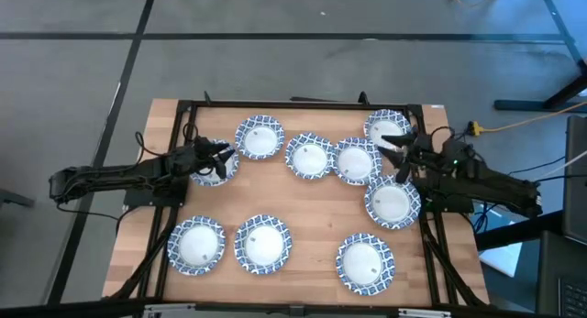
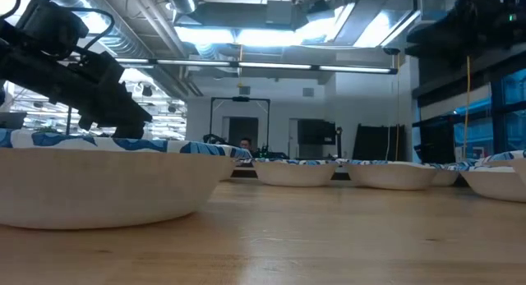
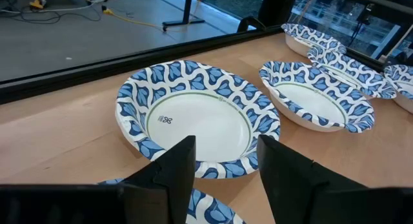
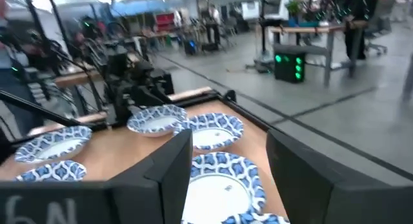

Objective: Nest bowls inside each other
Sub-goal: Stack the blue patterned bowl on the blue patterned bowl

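Nine bowls are seen spread over the table, each small, round and shallow, with a plain white centre and a wide rim patterned in blue and white; a thin green ring and a small printed mark show inside the one nearest the left wrist camera. The left gripper is held over the bowl at the far left of the back row, its jaws parted with nothing between them; just ahead of the jaws lies the next bowl, and a third is set beside it. The right gripper is held between the back-right bowl and the one beside it, jaws part open and holding nothing; ahead of them another bowl is seen, with more beyond. At the back right several bowls overlap at their rims. Three bowls are set apart along the front edge, away from both grippers.
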Tool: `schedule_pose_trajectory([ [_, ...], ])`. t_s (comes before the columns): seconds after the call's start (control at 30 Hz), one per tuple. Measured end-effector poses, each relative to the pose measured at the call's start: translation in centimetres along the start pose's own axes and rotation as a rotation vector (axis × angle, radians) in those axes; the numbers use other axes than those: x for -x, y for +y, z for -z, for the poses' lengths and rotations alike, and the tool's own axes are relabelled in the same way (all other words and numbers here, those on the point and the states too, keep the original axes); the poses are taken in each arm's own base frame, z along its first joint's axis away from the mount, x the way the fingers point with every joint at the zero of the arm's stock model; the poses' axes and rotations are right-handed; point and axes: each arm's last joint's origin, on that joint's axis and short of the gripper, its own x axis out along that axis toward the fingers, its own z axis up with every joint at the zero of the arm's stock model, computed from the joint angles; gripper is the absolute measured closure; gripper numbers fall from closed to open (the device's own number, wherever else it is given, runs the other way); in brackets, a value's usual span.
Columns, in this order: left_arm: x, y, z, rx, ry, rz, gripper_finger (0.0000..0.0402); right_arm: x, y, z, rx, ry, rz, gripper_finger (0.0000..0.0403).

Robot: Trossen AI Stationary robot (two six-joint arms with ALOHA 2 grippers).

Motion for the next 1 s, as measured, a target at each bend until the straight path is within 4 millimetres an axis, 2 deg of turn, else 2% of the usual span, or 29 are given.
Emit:
schedule_pose_trajectory([
  [0.1, 0.0, 0.0, 0.0, 0.0, 0.0, 0.0, 0.0242, 0.2, 0.2, -2.3, 0.007, 0.082, 0.04, 0.0205],
  [0.23, 0.0, 0.0, 0.0, 0.0, 0.0, 0.0, 0.0242, 0.1, 0.4, -5.5, -0.074, 0.222, 0.15, 0.0205],
  [0.37, 0.0, 0.0, 0.0, 0.0, 0.0, 0.0, 0.0242, -1.0, 0.5, -7.1, -0.109, 0.428, 0.285, 0.0205],
  [0.53, 0.0, 0.0, 0.0, 0.001, -0.001, 0.0, 0.0242, -3.1, 1.0, -8.4, -0.132, 0.626, 0.365, 0.0205],
  [0.67, 0.0, 0.0, 0.0, 0.0, 0.0, 0.0, 0.0242, -4.8, 1.2, -8.1, -0.087, 0.781, 0.406, 0.0205],
  [0.8, 0.0, 0.0, 0.0, 0.001, -0.001, 0.0, 0.0242, -6.0, 1.2, -6.4, -0.065, 0.947, 0.466, 0.0205],
  [1.0, 0.0, 0.0, 0.0, 0.0, -0.001, 0.0, 0.0242, -6.3, 0.4, -4.5, -0.101, 1.02, 0.537, 0.0205],
])
